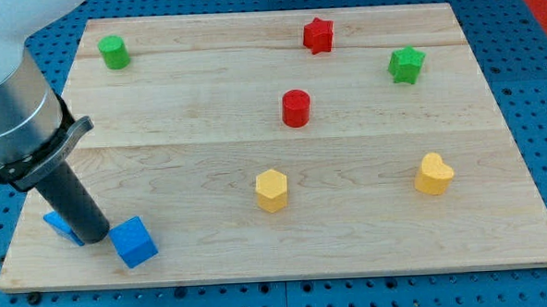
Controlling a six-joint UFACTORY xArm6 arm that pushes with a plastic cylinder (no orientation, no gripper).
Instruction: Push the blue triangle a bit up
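Observation:
The blue triangle (61, 225) lies near the board's bottom left corner, mostly hidden behind my rod. My tip (94, 238) rests on the board just right of the triangle, touching or nearly touching it. A blue cube (133, 242) sits just right of my tip, close to the board's bottom edge.
On the wooden board (351, 233) are a green cylinder (114, 52) at the top left, a red star (318, 35) at the top, a green star (406, 64) at the top right, a red cylinder (296, 108) in the middle, a yellow hexagon (271, 190) and a yellow heart (433, 174).

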